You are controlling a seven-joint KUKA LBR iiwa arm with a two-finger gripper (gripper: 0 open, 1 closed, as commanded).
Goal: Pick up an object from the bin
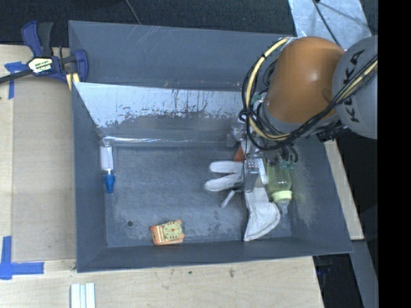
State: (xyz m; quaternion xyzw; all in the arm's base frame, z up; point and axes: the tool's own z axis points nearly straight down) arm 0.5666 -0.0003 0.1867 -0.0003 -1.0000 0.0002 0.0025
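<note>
My gripper hangs low over the right part of the bin, under the arm's orange cover. Just left of it lie two long white rounded pieces, side by side and touching it or nearly so. A small pale green bottle lies directly to its right. Below the gripper, a crumpled white cloth-like thing reaches toward the bin's front wall. Something small and orange-red peeks out at the gripper's upper left, mostly hidden.
A white tube with a blue cap lies along the left wall. Near the front wall, left of centre, is a small orange packet. The arm and its cables cover the bin's right rear corner.
</note>
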